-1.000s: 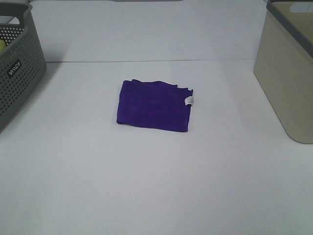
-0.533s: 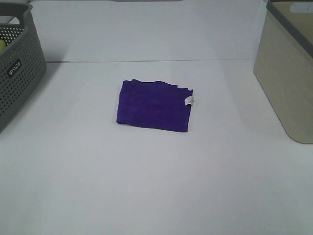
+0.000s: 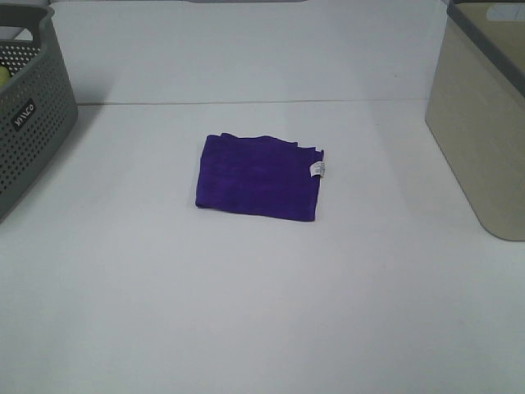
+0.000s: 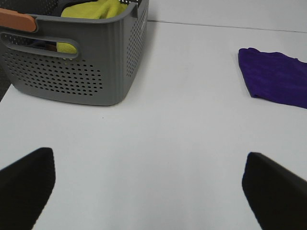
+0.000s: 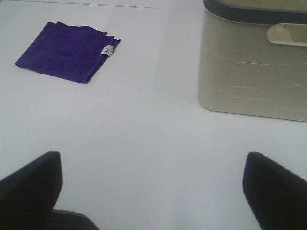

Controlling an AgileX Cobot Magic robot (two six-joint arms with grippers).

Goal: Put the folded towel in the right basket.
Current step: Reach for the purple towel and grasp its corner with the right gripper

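Observation:
A folded purple towel [image 3: 258, 176] with a small white label lies flat on the white table, near the middle. It also shows in the left wrist view [image 4: 276, 79] and the right wrist view [image 5: 67, 50]. The right basket [image 3: 484, 115] is beige with a grey rim and stands at the right edge; the right wrist view [image 5: 254, 62] shows its side and handle. My left gripper [image 4: 148, 191] and right gripper [image 5: 151, 191] are both open and empty, well short of the towel. Neither arm shows in the high view.
A grey perforated basket [image 3: 29, 107] stands at the left edge; the left wrist view [image 4: 76, 52] shows yellow cloth [image 4: 93, 9] inside it. White table surface lies between the towel and each basket.

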